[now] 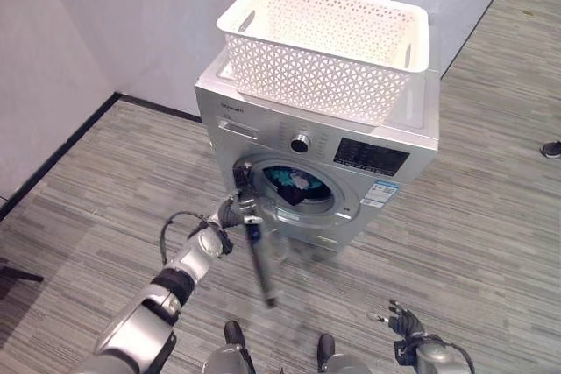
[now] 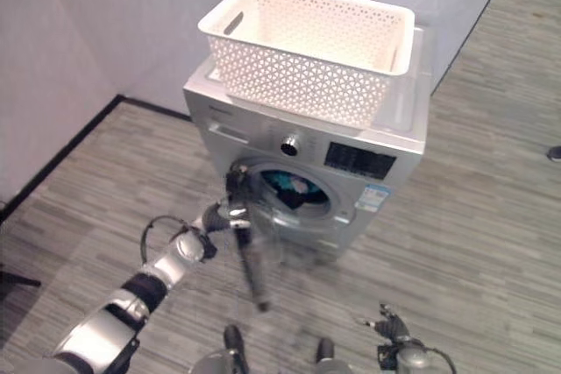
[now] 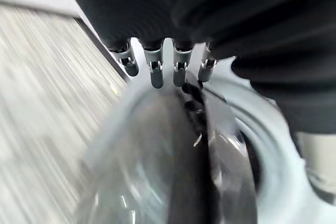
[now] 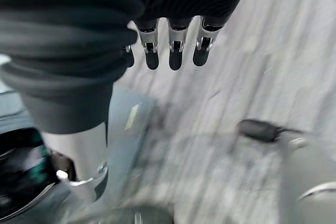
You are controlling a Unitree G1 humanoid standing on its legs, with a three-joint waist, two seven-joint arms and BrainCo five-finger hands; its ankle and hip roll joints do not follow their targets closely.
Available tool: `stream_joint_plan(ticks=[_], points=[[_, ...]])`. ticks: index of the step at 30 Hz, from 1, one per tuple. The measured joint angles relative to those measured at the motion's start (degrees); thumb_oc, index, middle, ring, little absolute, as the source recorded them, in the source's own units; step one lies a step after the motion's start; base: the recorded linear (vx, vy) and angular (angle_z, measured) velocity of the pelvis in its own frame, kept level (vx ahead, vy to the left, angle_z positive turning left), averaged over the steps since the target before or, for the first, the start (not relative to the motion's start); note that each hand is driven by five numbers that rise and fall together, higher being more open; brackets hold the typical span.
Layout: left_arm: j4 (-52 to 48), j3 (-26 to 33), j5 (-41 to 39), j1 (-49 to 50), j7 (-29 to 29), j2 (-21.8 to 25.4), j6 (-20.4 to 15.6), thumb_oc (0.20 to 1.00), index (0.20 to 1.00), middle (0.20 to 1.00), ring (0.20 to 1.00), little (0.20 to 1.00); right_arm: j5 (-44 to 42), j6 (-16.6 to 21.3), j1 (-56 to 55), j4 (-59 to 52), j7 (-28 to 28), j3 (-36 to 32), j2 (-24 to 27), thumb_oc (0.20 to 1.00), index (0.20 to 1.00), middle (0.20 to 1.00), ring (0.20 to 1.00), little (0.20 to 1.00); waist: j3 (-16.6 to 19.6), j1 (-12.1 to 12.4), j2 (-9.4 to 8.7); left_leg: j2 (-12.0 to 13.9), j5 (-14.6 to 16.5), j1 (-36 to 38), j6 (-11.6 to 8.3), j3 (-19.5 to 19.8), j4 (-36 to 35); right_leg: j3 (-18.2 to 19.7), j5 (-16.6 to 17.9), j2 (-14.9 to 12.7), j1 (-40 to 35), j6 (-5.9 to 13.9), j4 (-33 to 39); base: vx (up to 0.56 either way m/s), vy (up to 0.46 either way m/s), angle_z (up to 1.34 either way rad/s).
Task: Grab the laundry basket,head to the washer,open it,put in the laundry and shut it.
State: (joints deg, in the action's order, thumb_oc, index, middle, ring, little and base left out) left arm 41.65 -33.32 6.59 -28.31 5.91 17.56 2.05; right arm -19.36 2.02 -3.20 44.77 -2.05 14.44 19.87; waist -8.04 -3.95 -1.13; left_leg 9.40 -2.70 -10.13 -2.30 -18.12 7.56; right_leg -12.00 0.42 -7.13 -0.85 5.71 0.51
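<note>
A: Basket first. We see the white laundry basket (image 1: 326,48) sitting on top of the silver washer (image 1: 263,111), in the corner by the grey walls.

B: And the laundry?

A: Dark and teal clothes (image 1: 294,183) show inside the drum opening, with the round door (image 1: 259,247) swung out toward the robot.

B: Left hand?

A: We have the left hand (image 1: 235,213) up against the door's outer edge. In the left wrist view its fingers (image 3: 156,72) reach out over the glass door (image 3: 173,161); they look fairly straight and we see nothing gripped, so we call it released, pushing the door.

B: Right hand?

A: The right hand (image 1: 405,323) hangs low over the wood-look floor (image 1: 491,216), well apart from the washer, fingers spread and relaxed, holding nothing.
</note>
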Motion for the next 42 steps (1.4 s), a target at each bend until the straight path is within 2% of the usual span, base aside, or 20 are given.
stream_joint_plan(ticks=[3, 7, 8, 11, 13, 14, 15, 16, 17, 19, 21, 23, 25, 26, 28, 30, 32, 34, 40, 42], points=[[4.6, -2.3, -1.8, -0.2, -2.4, -4.9, -0.6, 1.000, 1.000, 1.000, 1.000, 1.000, 0.0, -0.5, 2.0, -0.4, 0.4, 1.4, -1.5, 1.000, 1.000, 1.000, 1.000, 1.000, 1.7, -1.5, -1.00, 0.2, 0.1, 1.3, -0.07, -0.7, -0.4, 0.7, -0.5, 0.0, -0.4, -0.07, -0.6, 0.05, 0.023, -0.10], [4.6, -2.3, -4.5, -0.2, -2.5, -5.4, -0.7, 1.000, 1.000, 1.000, 1.000, 1.000, -0.2, -0.2, -0.6, -8.4, 2.0, 2.7, -1.2, 1.000, 1.000, 1.000, 1.000, 1.000, 2.9, -3.3, -1.20, 0.5, -0.1, 2.3, -0.29, -1.4, -1.3, 1.6, -1.0, 0.1, -0.2, 0.25, -1.2, 0.02, -0.003, -0.12], [3.4, -2.3, -5.9, 0.0, -2.6, -5.2, -0.7, 1.000, 1.000, 1.000, 1.000, 1.000, -0.3, -0.3, -1.1, -8.7, 2.6, 3.5, -0.8, 1.000, 1.000, 1.000, 1.000, 1.000, 3.0, -3.2, -1.11, 0.5, -0.1, 2.3, -0.36, -1.4, -1.3, 1.6, -1.0, 0.2, -0.2, 0.25, -1.3, 0.00, 0.000, 0.00], [-10.3, -0.7, -11.1, 5.0, -3.1, -1.4, -2.5, 1.000, 1.000, 1.000, 1.000, 1.000, -0.9, -0.2, -3.1, -10.7, 5.5, 7.9, 2.4, 1.000, 1.000, 1.000, 1.000, 1.000, 3.1, -2.6, -0.56, 0.5, -0.9, 2.6, -0.48, -1.2, -2.2, 1.2, -1.0, 0.4, -0.3, 0.23, -1.1, 0.01, -0.009, 0.04], [-20.4, 0.7, -15.4, 10.5, -5.0, 2.6, -5.4, 1.000, 1.000, 1.000, 1.000, 1.000, -0.8, -0.1, -3.7, -10.6, 8.6, 11.1, 5.0, 1.000, 1.000, 1.000, 1.000, 1.000, 3.2, -1.0, 0.14, 0.3, -1.1, 3.1, -0.75, -0.8, -2.9, 0.7, -1.1, 0.5, -1.3, 0.34, -0.3, 0.03, -0.012, 0.13], [-28.4, 2.4, -18.4, 17.0, -7.0, 6.7, -7.5, 1.000, 1.000, 1.000, 1.000, 1.000, 0.5, -0.1, -4.0, -10.4, 10.4, 13.1, 6.8, 1.000, 1.000, 1.000, 1.000, 1.000, 3.3, 0.9, 0.83, 0.4, -1.2, 3.0, -1.06, -0.2, -3.4, 0.2, -1.1, 0.7, -1.7, 0.31, 0.3, 0.04, -0.005, 0.15], [-31.3, 4.3, -20.8, 21.0, -8.5, 8.2, -8.5, 1.000, 1.000, 1.000, 1.000, 1.000, 2.3, -0.1, -3.8, -10.2, 11.2, 14.4, 7.6, 1.000, 1.000, 1.000, 1.000, 1.000, 3.4, 1.8, 1.07, 0.4, -1.1, 3.0, -1.30, 0.0, -4.1, 0.0, -1.2, 0.7, -2.2, 0.14, 0.9, 0.05, -0.007, 0.22], [-32.6, 6.5, -23.2, 25.4, -9.4, 9.0, -9.4, 1.000, 1.000, 1.000, 1.000, 1.000, 4.3, -0.1, -3.2, -9.3, 11.9, 15.5, 7.8, 1.000, 1.000, 1.000, 1.000, 1.000, 3.6, 2.5, 1.25, 0.3, -1.2, 3.1, -1.32, 0.5, -4.2, -0.5, -1.2, 0.7, -2.6, 0.10, 1.6, 0.02, -0.006, 0.23], [-31.9, 7.5, -25.5, 28.8, -10.2, 9.7, -9.3, 1.000, 1.000, 1.000, 1.000, 1.000, 6.5, -0.2, -2.1, -7.8, 12.3, 16.6, 7.7, 1.000, 1.000, 1.000, 1.000, 1.000, 3.7, 4.6, 1.73, 0.1, -1.3, 2.7, -1.40, 1.1, -4.3, -1.5, -1.2, 1.0, -2.9, 0.16, 1.7, 0.04, -0.020, 0.28], [-31.9, 10.3, -28.8, 34.5, -11.6, 10.4, -9.3, 1.000, 1.000, 1.000, 1.000, 1.000, 10.6, -0.5, 1.4, -4.8, 12.4, 20.2, 7.2, 1.000, 1.000, 1.000, 1.000, 1.000, 3.7, 5.6, 1.68, 0.3, -1.8, 2.7, -1.83, 2.3, -4.3, -2.4, -1.3, 0.9, -3.1, 0.16, 2.1, 0.02, -0.031, 0.31], [-28.5, 13.8, -30.9, 39.6, -13.0, 9.8, -9.0, 1.000, 1.000, 1.000, 1.000, 1.000, 20.2, -0.7, 9.1, 4.2, 12.0, 24.7, 3.8, 1.000, 1.000, 1.000, 1.000, 1.000, 3.6, 8.3, 1.70, -0.2, -2.4, 1.3, -1.84, 5.2, -4.2, -5.2, -1.4, 1.2, -4.0, 0.01, 3.0, -0.03, -0.060, 0.66], [-24.9, 15.4, -30.2, 40.5, -12.7, 8.7, -9.8, 1.000, 1.000, 1.000, 1.000, 1.000, 24.7, -0.7, 14.1, 11.2, 9.7, 24.8, -0.4, 1.000, 1.000, 1.000, 1.000, 1.000, 3.3, 12.1, 1.71, -0.8, -3.2, -0.1, -1.88, 6.7, -4.5, -7.0, -1.6, 1.9, -4.2, -0.22, 3.2, -0.01, -0.087, 0.57], [-22.4, 15.9, -28.8, 39.6, -11.5, 8.7, -10.0, 1.000, 1.000, 1.000, 1.000, 1.000, 27.1, -0.9, 17.0, 14.1, 7.9, 23.7, -2.6, 1.000, 1.000, 1.000, 1.000, 1.000, 2.8, 14.0, 1.32, -0.9, -3.6, -1.1, -1.96, 8.2, -4.4, -8.5, -1.6, 2.3, -4.3, -0.41, 3.8, 0.01, -0.088, 0.41], [-15.4, 18.1, -24.9, 38.1, -9.3, 7.0, -12.4, 1.000, 1.000, 1.000, 1.000, 1.000, 28.3, -0.5, 19.0, 17.6, 4.7, 21.7, -5.5, 1.000, 1.000, 1.000, 1.000, 1.000, 2.0, 16.0, 0.83, -1.0, -3.7, -1.3, -2.08, 9.3, -4.3, -9.3, -1.7, 2.3, -4.8, -0.56, 4.1, 0.01, -0.039, 0.41], [-7.4, 19.4, -21.6, 36.6, -6.3, 7.0, -13.1, 1.000, 1.000, 1.000, 1.000, 1.000, 29.3, 0.0, 20.0, 17.1, 2.6, 21.2, -6.2, 1.000, 1.000, 1.000, 1.000, 1.000, 1.7, 16.6, 0.31, -1.2, -3.8, -1.3, -2.14, 9.9, -4.6, -10.1, -2.2, 2.5, -5.1, -0.67, 4.1, 0.00, -0.050, 0.28], [2.5, 21.7, -19.2, 36.3, -4.6, 7.4, -13.9, 1.000, 1.000, 1.000, 1.000, 1.000, 29.3, 1.2, 19.1, 20.1, 0.6, 16.7, -6.3, 1.000, 1.000, 1.000, 1.000, 1.000, 1.3, 16.8, -0.32, -1.8, -3.9, -1.5, -2.24, 11.3, -4.8, -10.9, -2.7, 2.6, -5.6, -0.76, 3.4, -0.02, -0.039, 0.37], [10.5, 22.6, -19.0, 35.3, -4.3, 8.0, -13.2, 1.000, 1.000, 1.000, 1.000, 1.000, 29.2, -0.5, 15.1, 25.8, -0.1, 14.5, -5.7, 1.000, 1.000, 1.000, 1.000, 1.000, 1.2, 16.6, -1.16, -2.5, -3.9, -0.9, -2.25, 12.9, -4.9, -11.5, -4.2, 2.3, -6.5, -1.10, 2.1, -0.07, -0.036, 0.48], [25.7, 27.1, -17.8, 32.6, -3.7, 5.0, -11.9, 1.000, 1.000, 1.000, 1.000, 1.000, 29.2, -0.7, 9.7, 32.4, -0.4, 8.7, -6.1, 1.000, 1.000, 1.000, 1.000, 1.000, 1.1, 15.6, -1.12, -2.7, -3.9, 0.8, -2.29, 13.5, -5.2, -12.0, -4.8, 2.2, -8.3, -1.12, 1.8, -0.11, -0.050, 0.14], [26.9, 27.5, -15.6, 33.3, -1.7, -0.3, -10.3, 1.000, 1.000, 1.000, 1.000, 1.000, 29.2, -3.0, 0.4, 39.3, -2.7, 1.8, -6.8, 1.000, 1.000, 1.000, 1.000, 1.000, 2.2, 12.0, -0.98, -1.5, -4.1, 2.9, -2.70, 14.2, -6.2, -11.9, -6.8, 2.7, -9.0, -1.99, 0.2, -0.05, 0.003, 0.02], [25.2, 24.0, -15.5, 33.2, -1.6, -2.9, -9.5, 1.000, 1.000, 1.000, 1.000, 1.000, 29.2, -4.3, -3.0, 39.7, -3.1, 1.1, -7.3, 1.000, 1.000, 1.000, 1.000, 1.000, 2.9, 10.4, -0.04, -1.1, -4.3, 4.0, -2.82, 14.1, -6.8, -11.2, -8.2, 2.5, -8.4, -2.24, -2.5, -0.06, 0.027, -0.13]])
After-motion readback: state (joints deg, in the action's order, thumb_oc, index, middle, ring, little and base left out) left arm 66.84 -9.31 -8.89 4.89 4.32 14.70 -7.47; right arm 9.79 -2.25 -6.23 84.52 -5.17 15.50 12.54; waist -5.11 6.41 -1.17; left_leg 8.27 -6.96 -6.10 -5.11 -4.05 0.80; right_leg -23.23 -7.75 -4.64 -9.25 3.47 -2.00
